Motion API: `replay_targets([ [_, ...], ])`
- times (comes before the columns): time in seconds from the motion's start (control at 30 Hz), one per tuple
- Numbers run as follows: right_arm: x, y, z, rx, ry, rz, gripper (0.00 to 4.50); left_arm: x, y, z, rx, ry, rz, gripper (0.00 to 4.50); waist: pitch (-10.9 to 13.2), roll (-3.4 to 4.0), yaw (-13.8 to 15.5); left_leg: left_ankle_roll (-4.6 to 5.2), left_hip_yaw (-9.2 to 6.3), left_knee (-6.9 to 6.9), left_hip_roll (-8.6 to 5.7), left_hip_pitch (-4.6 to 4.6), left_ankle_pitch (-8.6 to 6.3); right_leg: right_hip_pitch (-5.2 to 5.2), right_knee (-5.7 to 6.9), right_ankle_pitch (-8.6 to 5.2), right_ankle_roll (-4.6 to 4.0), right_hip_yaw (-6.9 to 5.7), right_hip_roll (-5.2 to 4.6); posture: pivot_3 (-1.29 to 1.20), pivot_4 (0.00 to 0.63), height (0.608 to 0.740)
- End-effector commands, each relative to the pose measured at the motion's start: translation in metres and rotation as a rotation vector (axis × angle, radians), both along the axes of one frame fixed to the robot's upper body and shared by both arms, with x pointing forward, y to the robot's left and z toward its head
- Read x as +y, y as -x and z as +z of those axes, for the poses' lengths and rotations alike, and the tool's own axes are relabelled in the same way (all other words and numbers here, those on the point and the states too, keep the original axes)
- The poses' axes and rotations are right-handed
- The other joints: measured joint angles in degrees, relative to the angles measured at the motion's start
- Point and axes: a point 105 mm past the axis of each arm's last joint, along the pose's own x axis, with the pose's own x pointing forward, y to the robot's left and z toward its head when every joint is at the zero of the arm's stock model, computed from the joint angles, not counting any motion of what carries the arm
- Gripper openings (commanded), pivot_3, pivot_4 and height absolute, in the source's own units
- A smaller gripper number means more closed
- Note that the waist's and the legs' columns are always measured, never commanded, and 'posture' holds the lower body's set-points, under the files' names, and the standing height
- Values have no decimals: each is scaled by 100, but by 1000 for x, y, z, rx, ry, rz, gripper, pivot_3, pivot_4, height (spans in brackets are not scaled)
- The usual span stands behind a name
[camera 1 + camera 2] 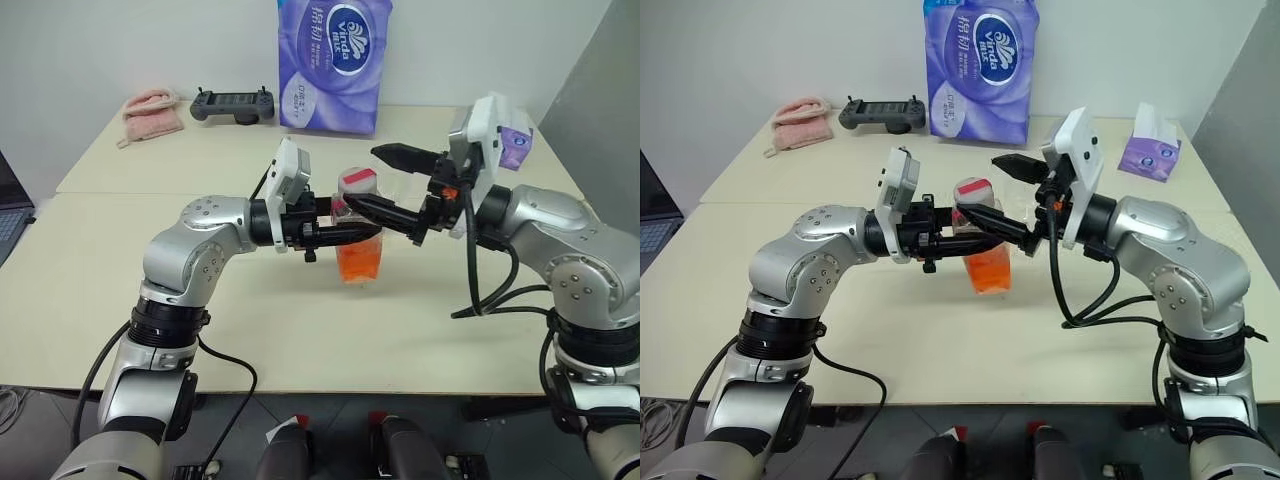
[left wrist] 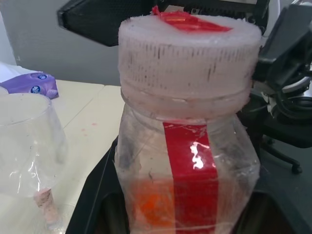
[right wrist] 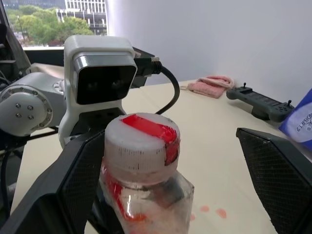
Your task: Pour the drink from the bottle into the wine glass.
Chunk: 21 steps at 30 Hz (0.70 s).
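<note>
The bottle (image 1: 358,222) stands upright over the middle of the table, its white cap (image 1: 358,183) marked red and still on. The orange drink (image 1: 360,262) fills its lower part. My left gripper (image 1: 352,235) is shut on the bottle's body from the left, its black fingers (image 2: 97,195) pressed against both sides. My right gripper (image 1: 362,175) comes in from the right and is open, with one finger (image 3: 73,185) on each side of the cap and a gap to each. The wine glass (image 2: 29,146) stands empty on the table just beyond the bottle.
A tall purple tissue pack (image 1: 335,60), a dark handheld controller (image 1: 233,104) and a pink cloth (image 1: 152,112) lie along the table's far side. A small purple tissue box (image 1: 1150,150) sits at the far right. A laptop corner (image 1: 10,210) shows at the left edge.
</note>
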Motion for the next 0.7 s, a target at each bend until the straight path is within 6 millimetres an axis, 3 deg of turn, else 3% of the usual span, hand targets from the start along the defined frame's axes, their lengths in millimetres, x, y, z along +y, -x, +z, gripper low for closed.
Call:
replay_targets([
  [0.03, -9, 6, 9, -30, -13, -1, 4487, -1, 8, 15, -78, 17, -22, 1824, 0, 0, 0, 0, 0, 0, 1, 0, 0, 0, 0, 0, 0, 0, 0, 0, 150, 740],
  [0.17, -8, 8, 9, -26, -17, 12, 4487, -1, 8, 15, -80, 17, -20, 1824, 0, 0, 0, 0, 0, 0, 1, 0, 0, 0, 1, 0, 0, 0, 1, 0, 150, 740],
  [0.33, 8, 17, 12, -24, -50, 80, 4487, 0, 7, 15, -79, 15, -19, 1824, 0, 0, -1, 0, 0, 0, 2, 0, 0, 0, 0, 0, 0, 0, 1, 0, 150, 740],
  [0.67, 25, 13, 9, -9, -83, 108, 4487, -2, 8, 15, -79, 8, -27, 1824, 0, 0, -1, 0, -1, 0, 0, 0, 1, 0, 0, 0, 0, 0, 1, 0, 150, 740],
  [0.7, 26, 13, 10, -7, -91, 108, 4319, -2, 8, 15, -78, 7, -27, 1824, 0, 0, -1, 0, -1, 0, 0, 0, 0, 0, 0, 0, 0, 1, 1, 0, 150, 740],
])
